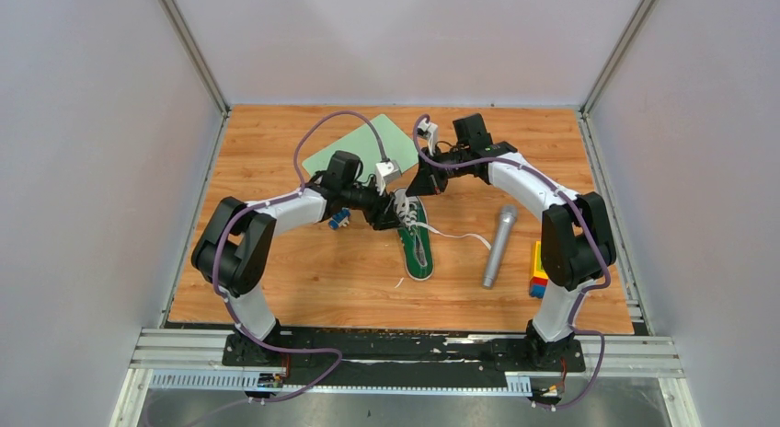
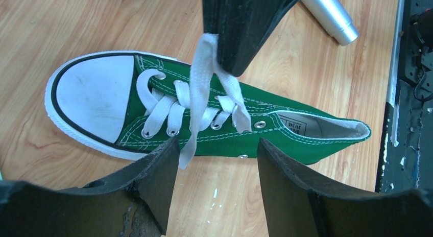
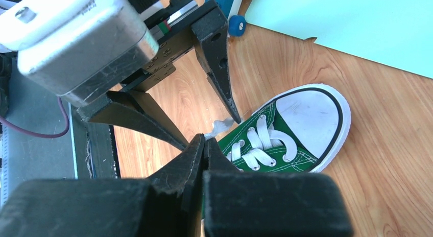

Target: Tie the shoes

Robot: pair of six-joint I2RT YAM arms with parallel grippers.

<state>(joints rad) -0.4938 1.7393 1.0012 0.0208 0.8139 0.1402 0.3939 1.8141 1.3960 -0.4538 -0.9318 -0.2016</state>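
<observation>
Knot-forming stage, apparently: the right gripper (image 3: pixel 203 144) pinches a lace (image 2: pixel 198 94) up off the shoe (image 2: pixel 301 142). The left gripper (image 2: pixel 218 147) stands open, empty, astride it; closing there looks next.

We're in a robot lab booth: plain grey walls (image 1: pixel 92 169) close round the wooden table (image 1: pixel 303 280), with a left arm (image 1: pixel 241 248) and right arm (image 1: pixel 572 236) bolted to a metal rail (image 1: pixel 405 351) at its near edge.
</observation>
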